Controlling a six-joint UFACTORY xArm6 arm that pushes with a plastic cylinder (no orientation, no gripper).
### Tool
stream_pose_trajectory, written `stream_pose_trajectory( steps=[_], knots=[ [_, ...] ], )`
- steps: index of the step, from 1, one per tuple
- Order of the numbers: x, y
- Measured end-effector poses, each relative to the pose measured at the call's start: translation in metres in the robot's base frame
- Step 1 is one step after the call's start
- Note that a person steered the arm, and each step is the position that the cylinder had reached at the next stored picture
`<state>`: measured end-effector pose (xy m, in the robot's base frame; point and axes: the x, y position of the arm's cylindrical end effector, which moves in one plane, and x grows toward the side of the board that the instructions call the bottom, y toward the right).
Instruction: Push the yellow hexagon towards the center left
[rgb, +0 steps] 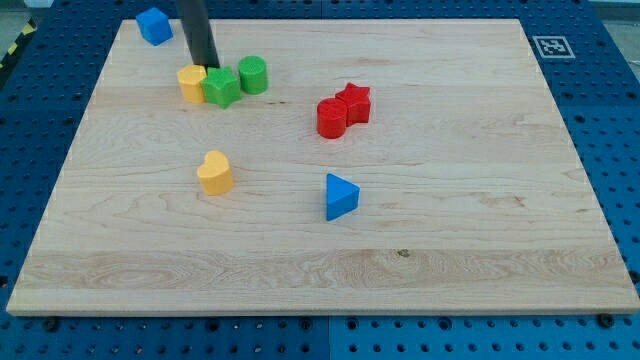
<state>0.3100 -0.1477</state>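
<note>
The yellow hexagon (192, 83) sits on the wooden board near the view's top left, touching a green block (221, 87) on its right. A green cylinder (253, 75) stands just right of that green block. My tip (207, 65) is at the top edge of the yellow hexagon and green block, right behind where they meet. The dark rod rises out of the view's top.
A yellow heart-shaped block (215, 172) lies left of centre. A blue triangle (340, 196) lies near the middle. A red cylinder (332, 118) and a red star (354, 103) touch right of centre. A blue block (154, 25) sits at the top left corner. A tag marker (551, 46) is at the top right.
</note>
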Motion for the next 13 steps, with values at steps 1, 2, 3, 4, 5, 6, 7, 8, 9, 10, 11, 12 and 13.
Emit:
stream_pose_trajectory(
  steps=[1, 2, 3, 4, 5, 6, 7, 8, 9, 10, 11, 12, 13],
  knots=[
    [0.008, 0.003],
    [0.008, -0.005],
    [0.008, -0.026],
    [0.017, -0.036],
    [0.041, -0.037],
    [0.057, -0.044],
    [0.063, -0.078],
    [0.070, -0.090],
    [0.071, -0.090],
    [0.074, -0.090],
    [0.090, -0.089],
    [0.099, -0.086],
    [0.089, -0.091]
  ],
)
